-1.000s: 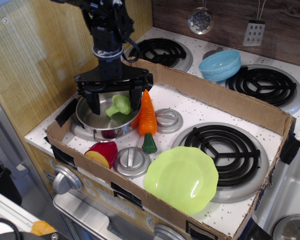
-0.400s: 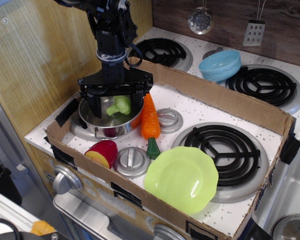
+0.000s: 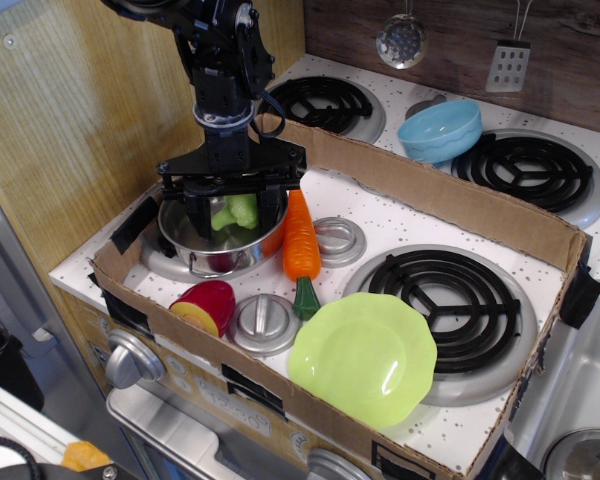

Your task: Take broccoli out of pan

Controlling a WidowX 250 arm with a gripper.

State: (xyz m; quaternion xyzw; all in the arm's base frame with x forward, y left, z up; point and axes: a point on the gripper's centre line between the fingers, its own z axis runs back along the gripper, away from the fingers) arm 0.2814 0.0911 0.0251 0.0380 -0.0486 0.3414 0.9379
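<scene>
The light-green broccoli [image 3: 236, 212] lies inside the shiny steel pan [image 3: 216, 252] at the front left of the stove top. My black gripper [image 3: 234, 212] reaches straight down into the pan. Its two fingers [image 3: 202, 212] stand on either side of the broccoli and press against it. The broccoli still sits low inside the pan, with its lower part in view, clear of the rim.
An orange carrot [image 3: 300, 240] lies right beside the pan. Two silver discs [image 3: 264, 322] [image 3: 337, 240], a red-yellow toy [image 3: 206, 306] and a lime-green plate [image 3: 362, 357] lie nearby. A cardboard wall [image 3: 430, 195] rings the area. A blue bowl [image 3: 440, 130] sits at the back.
My gripper has come lower into the pan and its fingers have drawn in against the broccoli. The carrot has shifted slightly.
</scene>
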